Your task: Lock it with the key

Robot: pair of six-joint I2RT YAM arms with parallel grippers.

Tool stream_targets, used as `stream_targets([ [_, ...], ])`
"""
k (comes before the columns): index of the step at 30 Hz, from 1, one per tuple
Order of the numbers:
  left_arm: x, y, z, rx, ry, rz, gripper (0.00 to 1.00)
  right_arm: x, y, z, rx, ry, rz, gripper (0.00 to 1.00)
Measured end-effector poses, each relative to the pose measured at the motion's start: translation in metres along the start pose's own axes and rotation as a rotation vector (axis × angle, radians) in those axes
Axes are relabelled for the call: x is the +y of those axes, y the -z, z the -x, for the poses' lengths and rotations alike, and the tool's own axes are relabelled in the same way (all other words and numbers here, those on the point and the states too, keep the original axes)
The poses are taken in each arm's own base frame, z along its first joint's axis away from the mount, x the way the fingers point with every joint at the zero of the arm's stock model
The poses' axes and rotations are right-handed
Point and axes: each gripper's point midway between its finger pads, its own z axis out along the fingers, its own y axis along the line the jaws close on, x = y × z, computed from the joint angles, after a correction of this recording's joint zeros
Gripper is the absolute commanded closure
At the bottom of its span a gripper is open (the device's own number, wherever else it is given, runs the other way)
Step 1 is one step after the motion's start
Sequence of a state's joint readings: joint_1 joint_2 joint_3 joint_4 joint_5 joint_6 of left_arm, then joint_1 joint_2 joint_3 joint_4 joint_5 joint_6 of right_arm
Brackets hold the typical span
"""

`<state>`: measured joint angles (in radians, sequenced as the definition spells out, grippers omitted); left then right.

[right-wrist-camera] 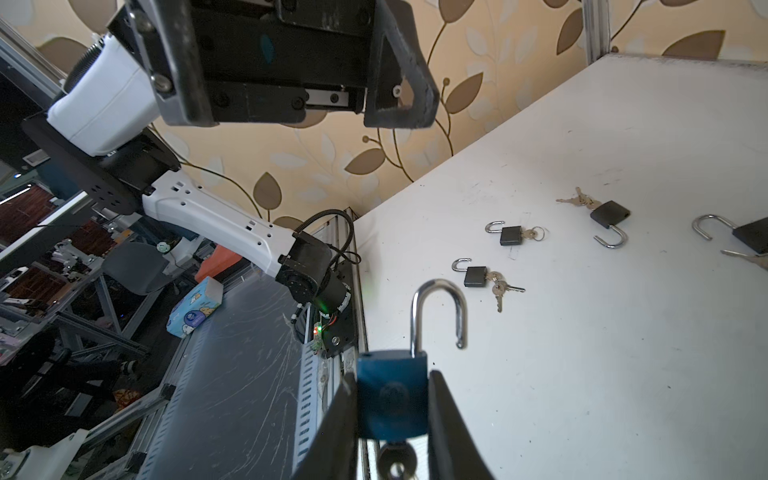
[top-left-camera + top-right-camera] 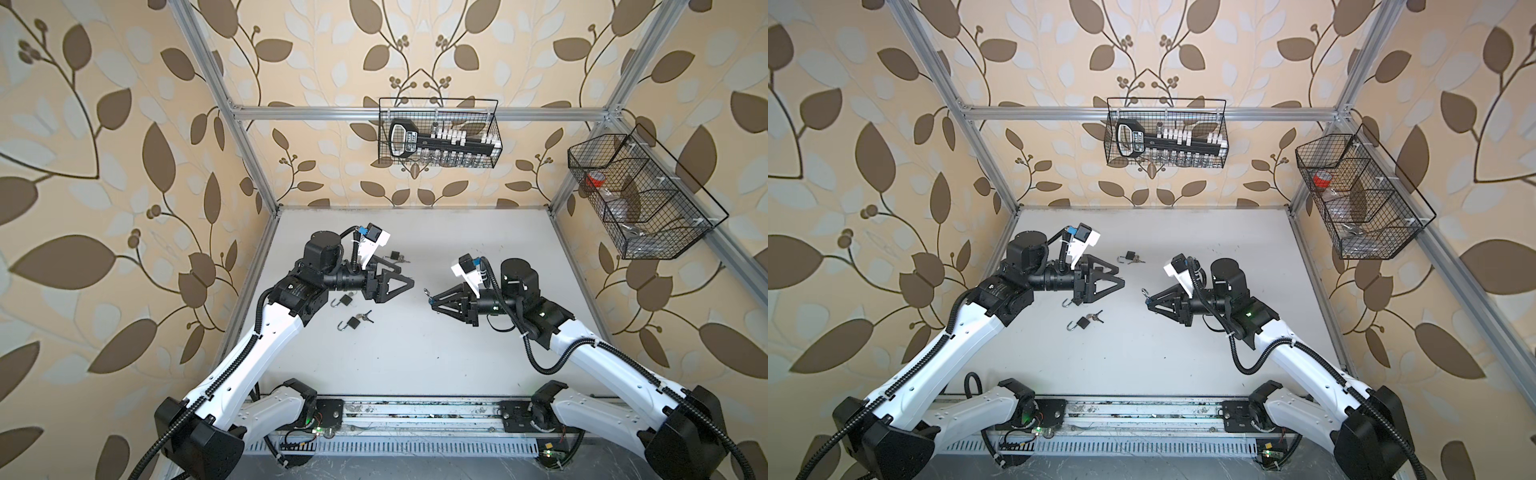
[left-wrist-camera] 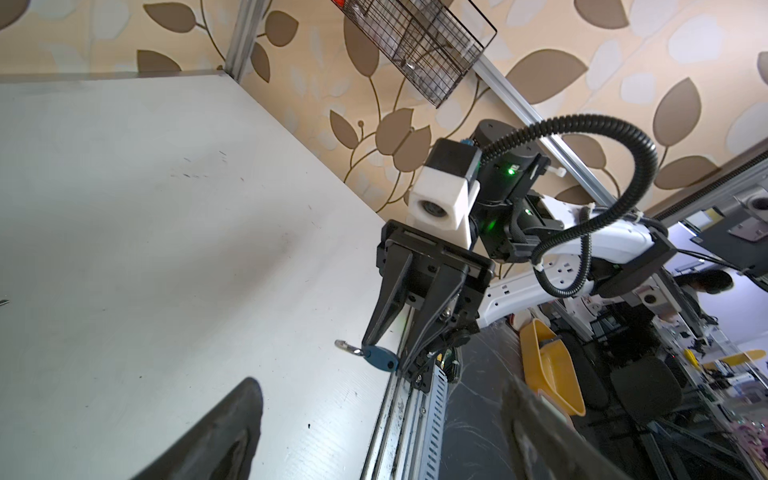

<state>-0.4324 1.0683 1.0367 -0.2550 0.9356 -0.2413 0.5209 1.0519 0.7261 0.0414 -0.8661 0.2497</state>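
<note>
Blue painted metal: the padlock [image 1: 392, 395] sits clamped by its body between the two fingers of the right claw [image 1: 392, 384], lifted clear of the worktop [image 1: 623, 353]. Its steel shackle [image 1: 438, 291] is swung open and points toward the left claw [image 2: 405, 277]. The left claw hangs opposite, a gap away, spread wide with nothing in it. Judgement on handling: the lock is rigid and dense for its size. The smooth sides may slip under twisting load, so a hold across the flat faces of the body looks sound. The shackle is polished and free to pivot, best pushed at its curved top. The key [image 1: 395, 461] is thin and small, to be taken by its head only. The right wrist view alone shows the key seated in the underside of the lock and the free end of the shackle out of its hole. In both top views the lock is a mere glint at the claw tip. The left wrist view gives it end-on. The top views show both claws and the gap between them. Several black padlocks [image 1: 475, 276] with keys lie open on the worktop, untouched.
</note>
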Motion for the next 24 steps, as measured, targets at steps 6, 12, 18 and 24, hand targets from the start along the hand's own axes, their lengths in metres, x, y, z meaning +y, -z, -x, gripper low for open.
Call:
stream_targets([
  [6,-0.015,-0.011,-0.007,0.051,-0.025,-0.083,0.24,0.02,0.001,0.011,0.01,0.015,0.096,1.0],
  [12,-0.024,-0.017,-0.008,0.076,-0.029,-0.135,0.32,0.035,0.003,0.017,0.025,0.02,0.177,1.0],
  [18,-0.029,-0.025,-0.013,0.114,-0.014,-0.187,0.31,0.041,0.003,0.016,0.041,0.007,0.219,1.0],
  [24,-0.034,-0.03,-0.017,0.131,-0.016,-0.211,0.33,0.04,-0.001,0.012,0.068,-0.038,0.249,1.0],
])
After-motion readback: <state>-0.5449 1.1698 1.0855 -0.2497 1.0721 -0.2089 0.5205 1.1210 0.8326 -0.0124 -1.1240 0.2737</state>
